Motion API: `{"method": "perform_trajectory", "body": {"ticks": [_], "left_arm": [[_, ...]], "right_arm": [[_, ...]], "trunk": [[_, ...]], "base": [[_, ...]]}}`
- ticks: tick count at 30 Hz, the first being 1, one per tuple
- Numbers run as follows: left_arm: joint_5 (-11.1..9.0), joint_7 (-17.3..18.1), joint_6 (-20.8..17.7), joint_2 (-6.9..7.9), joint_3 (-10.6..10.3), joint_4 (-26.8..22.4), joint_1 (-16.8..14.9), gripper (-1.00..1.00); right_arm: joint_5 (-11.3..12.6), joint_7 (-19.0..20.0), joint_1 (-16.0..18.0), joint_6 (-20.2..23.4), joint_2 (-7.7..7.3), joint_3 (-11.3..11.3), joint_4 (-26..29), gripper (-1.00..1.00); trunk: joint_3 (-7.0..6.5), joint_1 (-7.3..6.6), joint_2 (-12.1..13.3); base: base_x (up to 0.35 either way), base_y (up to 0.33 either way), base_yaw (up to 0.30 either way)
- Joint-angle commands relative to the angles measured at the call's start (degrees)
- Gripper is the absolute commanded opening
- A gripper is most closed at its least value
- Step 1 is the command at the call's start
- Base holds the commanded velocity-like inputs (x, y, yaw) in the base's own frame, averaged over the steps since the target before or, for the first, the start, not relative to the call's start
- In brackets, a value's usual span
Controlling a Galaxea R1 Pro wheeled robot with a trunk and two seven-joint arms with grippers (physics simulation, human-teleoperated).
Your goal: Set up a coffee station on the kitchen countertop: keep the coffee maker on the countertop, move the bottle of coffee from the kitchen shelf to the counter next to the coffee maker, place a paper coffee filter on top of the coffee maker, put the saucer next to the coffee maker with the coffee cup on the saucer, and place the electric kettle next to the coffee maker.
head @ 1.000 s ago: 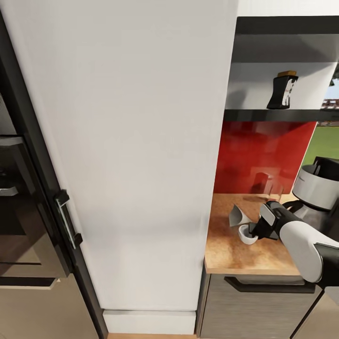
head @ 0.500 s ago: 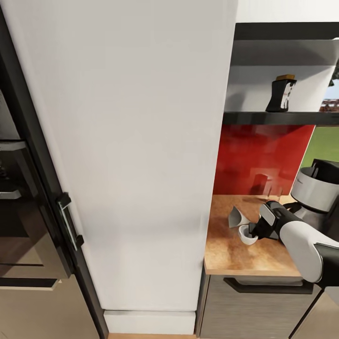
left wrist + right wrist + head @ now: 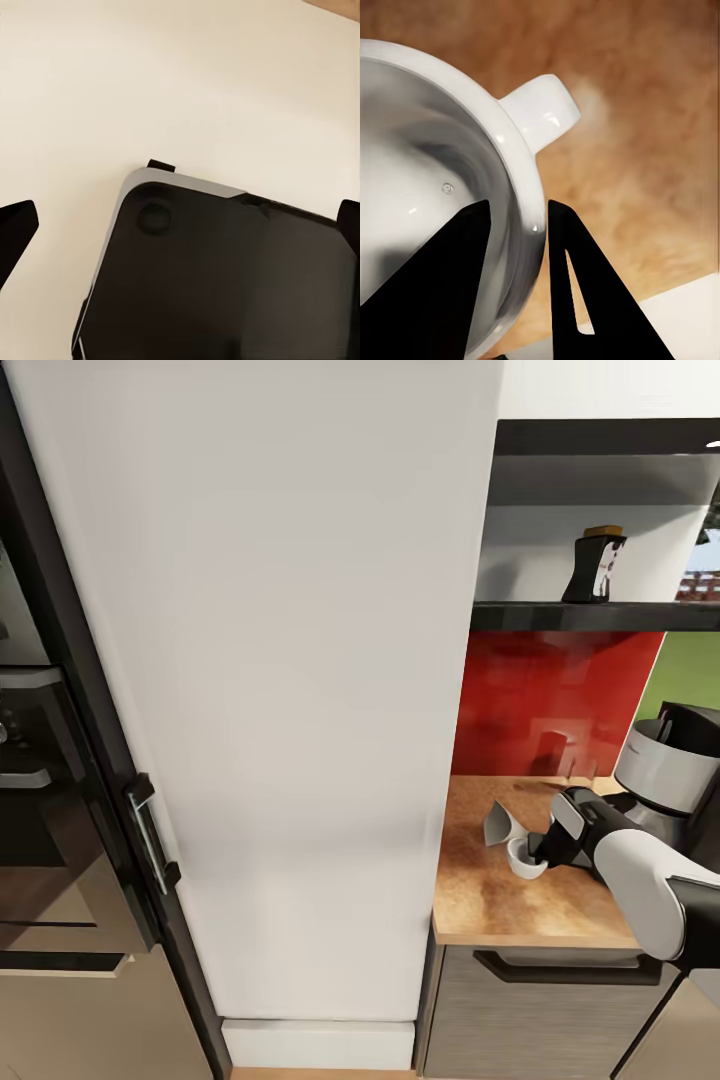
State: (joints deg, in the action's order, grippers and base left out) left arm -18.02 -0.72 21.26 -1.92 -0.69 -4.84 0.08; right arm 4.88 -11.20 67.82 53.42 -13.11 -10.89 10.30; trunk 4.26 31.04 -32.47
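My right gripper (image 3: 540,850) is shut on the rim of the white coffee cup (image 3: 522,857) over the wooden countertop (image 3: 500,905). In the right wrist view one finger (image 3: 450,262) is inside the cup (image 3: 435,150) and the other outside, near its handle. I cannot tell whether the cup touches the counter. A grey paper coffee filter (image 3: 500,822) lies just beside the cup. The silver and black coffee maker (image 3: 672,765) stands at the counter's right. The dark bottle of coffee (image 3: 594,568) stands on the shelf (image 3: 590,617) above. My left gripper (image 3: 180,217) is open, fingertips wide apart.
A tall white cabinet panel (image 3: 270,680) fills the middle, with a black handle (image 3: 150,835) and an oven (image 3: 40,810) to its left. A red backsplash (image 3: 550,700) backs the counter, and a drawer (image 3: 540,970) sits below. A dark, silver-edged body (image 3: 225,277) lies beneath the left gripper.
The whole picture has slid slightly downward, so the camera moved. The right gripper still holds the cup at the same spot on the counter.
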Motion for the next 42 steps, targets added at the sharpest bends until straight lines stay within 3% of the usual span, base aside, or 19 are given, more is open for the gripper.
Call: {"method": "perform_trajectory", "body": {"ticks": [1,7,8,37,42], "left_arm": [[-0.2,-0.1,0.3,-0.01,-0.1,-0.1,0.0,1.00],[0.1,-0.1,0.8,-0.16,-0.2,-0.1,0.0,1.00],[0.2,-0.1,0.5,-0.18,-0.2,-0.1,0.0,1.00],[0.2,-0.1,0.4,-0.19,-0.1,-0.1,0.0,1.00],[0.0,-0.1,0.8,-0.12,-0.1,-0.1,0.0,1.00]], "right_arm": [[0.6,-0.4,0.0,0.1,0.01,-0.1,0.1,-1.00],[0.6,0.0,0.0,-0.3,0.00,1.7,0.1,-1.00],[0.5,1.5,0.0,-0.6,-0.03,2.0,0.2,-1.00],[0.6,1.7,0.0,-1.0,-0.17,2.0,0.2,-1.00],[0.5,3.0,0.0,-1.1,-0.74,2.1,0.0,-1.00]], "trunk": [[0.09,0.02,-0.1],[0.09,0.02,-0.1],[0.09,0.02,-0.1],[0.09,0.02,-0.1],[0.09,0.02,-0.1]], "base": [[0.000,0.000,0.000],[0.000,0.000,0.000],[-0.282,-0.112,0.000],[-0.294,-0.122,0.000],[-0.078,-0.038,0.000]]}}
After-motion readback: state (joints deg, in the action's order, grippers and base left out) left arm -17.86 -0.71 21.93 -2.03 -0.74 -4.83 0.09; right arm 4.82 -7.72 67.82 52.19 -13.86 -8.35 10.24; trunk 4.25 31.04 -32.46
